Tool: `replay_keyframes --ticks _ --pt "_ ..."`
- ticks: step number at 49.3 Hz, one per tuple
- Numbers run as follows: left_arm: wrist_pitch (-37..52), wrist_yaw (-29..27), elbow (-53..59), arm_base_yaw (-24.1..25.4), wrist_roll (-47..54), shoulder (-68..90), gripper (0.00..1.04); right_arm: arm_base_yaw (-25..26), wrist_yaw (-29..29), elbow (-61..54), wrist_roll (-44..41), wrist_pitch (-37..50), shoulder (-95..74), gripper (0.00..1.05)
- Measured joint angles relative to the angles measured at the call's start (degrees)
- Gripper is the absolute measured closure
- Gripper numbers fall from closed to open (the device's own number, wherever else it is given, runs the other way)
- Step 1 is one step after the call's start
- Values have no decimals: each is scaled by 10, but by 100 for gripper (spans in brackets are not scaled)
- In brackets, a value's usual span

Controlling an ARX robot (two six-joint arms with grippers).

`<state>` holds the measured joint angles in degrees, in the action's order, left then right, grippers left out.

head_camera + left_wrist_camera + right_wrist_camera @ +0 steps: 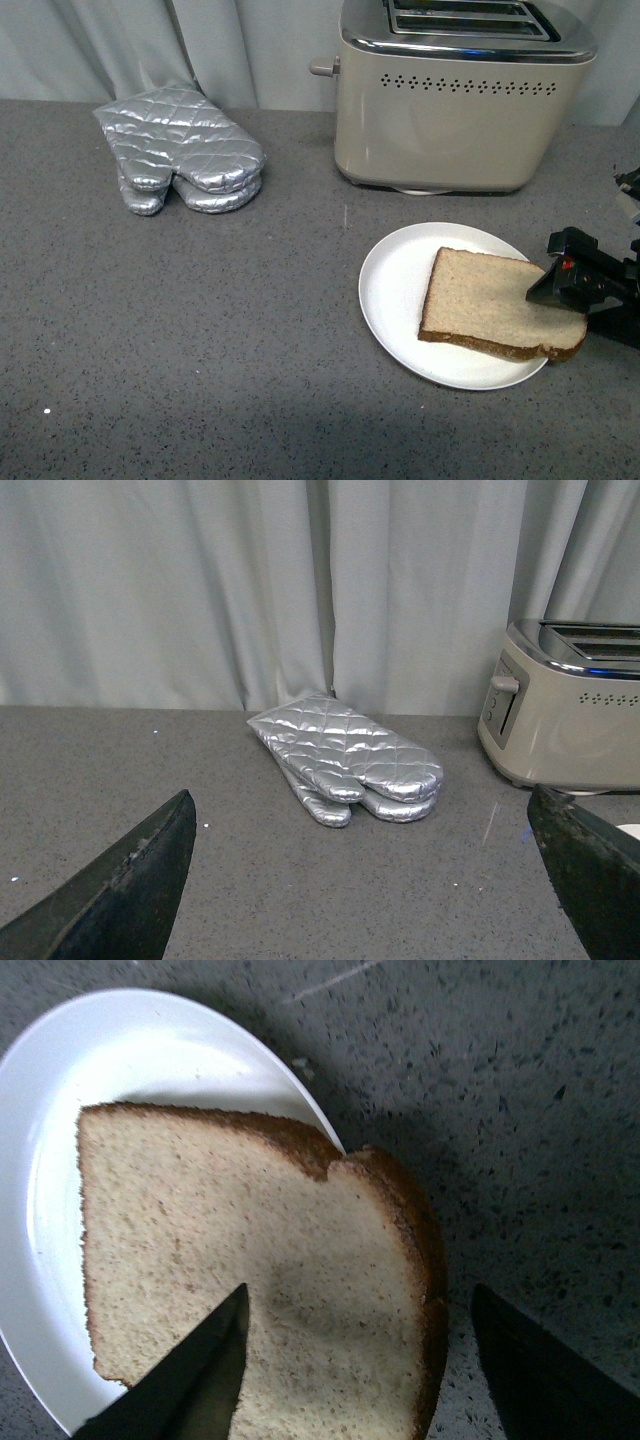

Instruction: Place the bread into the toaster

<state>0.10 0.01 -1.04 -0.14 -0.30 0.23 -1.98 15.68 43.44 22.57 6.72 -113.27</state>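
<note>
Bread (495, 305): 1 flat wholemeal slice on the white plate (395, 280), crust corner overhanging the rim; likely light, soft and easily torn, so pinch gently across the firmer crust.
Right hand (360, 1300): partly open, 1 finger over the slice, 1 past the crust; holding nothing.
Left hand (360, 800): spread wide, empty.
Toaster (450, 130): beige, chrome-topped, behind the plate on the counter (200, 330).
</note>
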Motion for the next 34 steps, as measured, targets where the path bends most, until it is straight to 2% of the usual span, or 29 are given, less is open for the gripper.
replay_keyframes --ticks 2,9,14,18,34 --pt "0 0 0 0 0 0 7 -3 -3 6 3 -14 -7 52" --pt "0 0 0 0 0 0 7 -7 -8 17 10 -31 -10 73" --pt "0 0 0 0 0 0 7 -6 -1 19 17 -38 -4 93" --pt "0 0 0 0 0 0 7 -5 7 14 23 -47 19 103" --pt "0 0 0 0 0 0 7 -2 70 -13 110 -83 160 103"
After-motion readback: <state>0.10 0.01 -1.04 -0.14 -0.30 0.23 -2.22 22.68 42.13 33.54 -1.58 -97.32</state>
